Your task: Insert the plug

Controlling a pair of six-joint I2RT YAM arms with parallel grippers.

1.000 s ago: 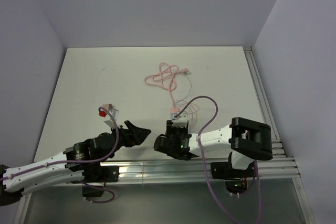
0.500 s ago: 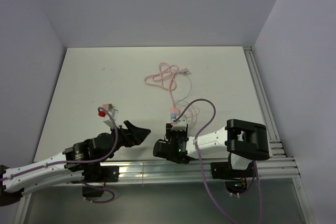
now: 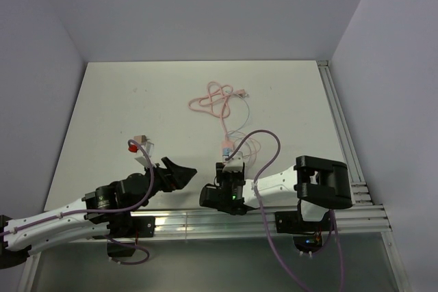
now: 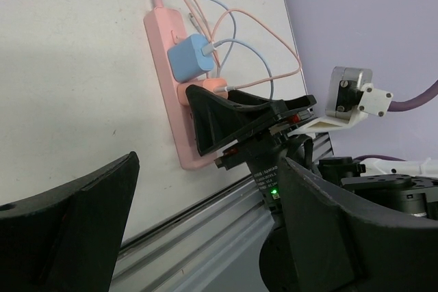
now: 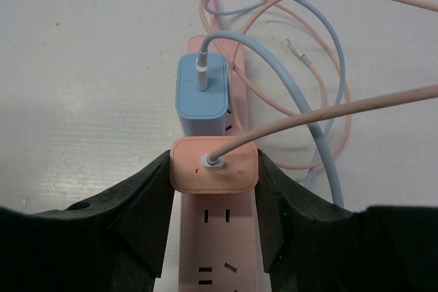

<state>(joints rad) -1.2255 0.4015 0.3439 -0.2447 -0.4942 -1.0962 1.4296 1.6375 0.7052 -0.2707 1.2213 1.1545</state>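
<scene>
My right gripper (image 5: pixel 213 170) is shut on a salmon-orange plug (image 5: pixel 213 164), one black finger pressed on each side. The plug stands on a pink power strip (image 5: pixel 222 244), right against a blue plug (image 5: pixel 202 94) that sits in the strip just beyond it. Its prongs are hidden underneath. Its orange cable runs off to the right. In the left wrist view the strip (image 4: pixel 164 46), blue plug (image 4: pixel 190 59) and orange plug (image 4: pixel 211 87) show ahead. My left gripper (image 3: pixel 176 171) is open and empty, left of the right gripper (image 3: pixel 230 167).
A coil of pink cable (image 3: pixel 215 97) lies farther back on the white table. The small white piece with a red part is the left gripper's own camera mount. An aluminium rail (image 3: pixel 205 220) runs along the near edge, and another runs down the right side (image 3: pixel 335 114).
The right arm's elbow has shifted slightly left, and its gripper has moved a little nearer and lower with the orange plug. The left arm has not moved.
</scene>
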